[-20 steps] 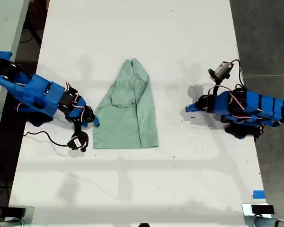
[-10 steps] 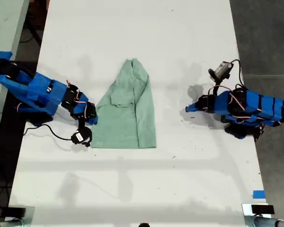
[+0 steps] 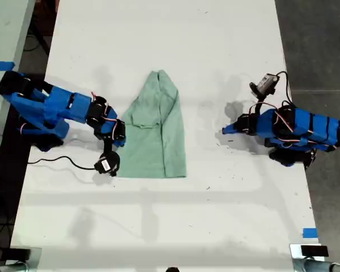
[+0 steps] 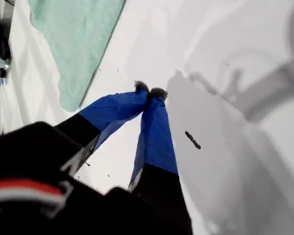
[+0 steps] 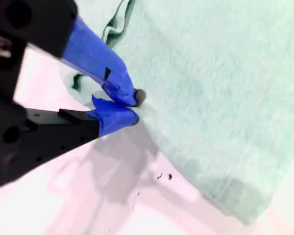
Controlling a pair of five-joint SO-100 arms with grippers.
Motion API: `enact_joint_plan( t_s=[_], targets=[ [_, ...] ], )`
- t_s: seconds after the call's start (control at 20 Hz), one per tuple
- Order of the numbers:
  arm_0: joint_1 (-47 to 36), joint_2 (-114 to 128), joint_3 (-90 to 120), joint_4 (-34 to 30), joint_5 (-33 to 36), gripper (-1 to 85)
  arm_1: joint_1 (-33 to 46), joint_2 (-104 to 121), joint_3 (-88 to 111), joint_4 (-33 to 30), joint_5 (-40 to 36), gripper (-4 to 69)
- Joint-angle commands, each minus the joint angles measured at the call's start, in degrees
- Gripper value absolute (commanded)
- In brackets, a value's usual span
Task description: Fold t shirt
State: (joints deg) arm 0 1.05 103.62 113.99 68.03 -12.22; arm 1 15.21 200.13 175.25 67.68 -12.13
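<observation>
At the shirt's [image 3: 154, 129] nine-o'clock edge in the exterior view, my second end effector [image 5: 132, 105] is clenched on cloth; long axis twelve-to-six; my first end effector [image 4: 149, 91], pinched empty, sits well apart.

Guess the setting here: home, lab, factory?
Likely a robotics lab bench: a bare white table with blue tape marks, two blue arms with exposed wiring, and one t shirt as test piece.
</observation>
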Motion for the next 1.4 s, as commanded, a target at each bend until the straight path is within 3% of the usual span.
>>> enact_joint_plan(
  t_s=[0.0,0.2,0.45,1.0,1.05,1.15,1.35],
  targets=[
    [-0.9,-10.1,-18.3,4.2,3.4,-0.2,-0.5,1.0,3.2,-0.1,-0.3,0.9],
    [-1.8,-29.4,-47.8,13.4,8.3,-0.2,-0.6,1.0,3.2,-0.2,-0.4,0.9],
    [-4.9,-31.6,-54.6,14.4,10.2,-0.2,-0.8,1.0,3.2,-0.3,-0.4,0.9],
    [-9.1,-40.2,-55.6,0.0,15.6,-0.2,-0.8,1.0,3.1,-0.4,-0.5,0.9],
    [-9.2,-40.6,-55.8,-0.5,16.0,0.8,-0.8,1.0,3.1,-0.4,-0.5,0.9],
    [-9.6,-41.2,-55.9,0.0,16.3,12.8,-0.9,1.0,3.1,-0.4,-0.6,0.9],
    [-12.3,-43.9,-55.9,7.6,17.9,21.9,-0.9,1.0,3.1,-0.4,-0.6,0.9]
  ],
)
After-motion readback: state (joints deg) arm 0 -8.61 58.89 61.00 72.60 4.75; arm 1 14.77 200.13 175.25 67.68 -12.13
